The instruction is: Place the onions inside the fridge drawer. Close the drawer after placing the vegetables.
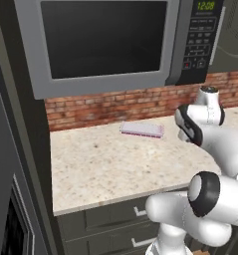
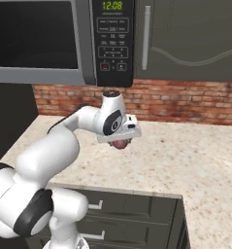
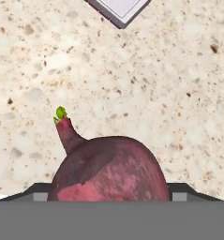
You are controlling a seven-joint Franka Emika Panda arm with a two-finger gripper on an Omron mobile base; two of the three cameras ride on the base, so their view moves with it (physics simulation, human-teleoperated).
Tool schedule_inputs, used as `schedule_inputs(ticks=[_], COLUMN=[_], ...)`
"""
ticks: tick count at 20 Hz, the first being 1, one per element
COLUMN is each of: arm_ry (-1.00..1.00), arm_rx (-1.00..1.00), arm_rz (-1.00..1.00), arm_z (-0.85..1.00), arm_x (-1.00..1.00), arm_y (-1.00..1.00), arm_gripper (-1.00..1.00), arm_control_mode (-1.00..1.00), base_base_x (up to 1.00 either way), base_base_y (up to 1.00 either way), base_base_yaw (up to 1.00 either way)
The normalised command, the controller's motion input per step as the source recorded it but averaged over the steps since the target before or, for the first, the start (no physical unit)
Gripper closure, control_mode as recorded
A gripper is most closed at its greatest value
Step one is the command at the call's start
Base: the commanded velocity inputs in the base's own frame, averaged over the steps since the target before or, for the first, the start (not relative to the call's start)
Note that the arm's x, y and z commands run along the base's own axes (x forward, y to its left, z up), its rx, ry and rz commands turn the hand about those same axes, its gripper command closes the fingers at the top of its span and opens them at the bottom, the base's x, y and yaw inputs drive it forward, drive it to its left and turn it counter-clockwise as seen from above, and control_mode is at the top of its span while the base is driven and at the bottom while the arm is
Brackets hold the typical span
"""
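Note:
My gripper (image 2: pixel 119 140) hangs a little above the speckled counter (image 2: pixel 185 160), shut on an onion (image 2: pixel 120 145). In the hand view the onion (image 3: pixel 108 168) is a dark red-purple bulb with a thin pointed stem tipped green, sitting between the fingers of the gripper (image 3: pixel 108 198). The bulb hides most of the fingertips. The arm (image 1: pixel 210 139) covers the hand in the left base view. The fridge is partly in view in the left base view; its drawer is out of view.
A flat pinkish-white pad (image 1: pixel 142 129) lies near the brick wall; its corner (image 3: pixel 120 7) shows ahead of the hand. A microwave (image 1: pixel 105 40) hangs above the counter. Dark drawers (image 2: pixel 132 206) sit below the edge, and a tall dark panel (image 1: pixel 6 149) stands at left.

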Motion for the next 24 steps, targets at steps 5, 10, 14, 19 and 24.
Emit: schedule_inputs(ticks=[5,10,14,19,24], arm_ry=[0.04,0.00,0.00,0.00,0.00], arm_rx=[0.00,-0.02,-0.02,0.00,0.00], arm_rz=[-0.14,-0.07,0.00,0.00,0.00], arm_z=[0.82,0.04,-0.32,-0.21,-0.06], arm_x=[-0.70,-0.87,-0.54,-0.23,-0.27], arm_y=[0.18,0.39,0.42,0.18,0.02], arm_gripper=[1.00,1.00,1.00,1.00,1.00], arm_control_mode=[-1.00,-1.00,-1.00,-1.00,1.00], base_base_x=[0.00,0.00,0.00,0.00,-0.58], base_base_y=[0.00,0.00,0.00,0.00,0.00], base_base_yaw=[0.00,0.00,0.00,0.00,0.00])
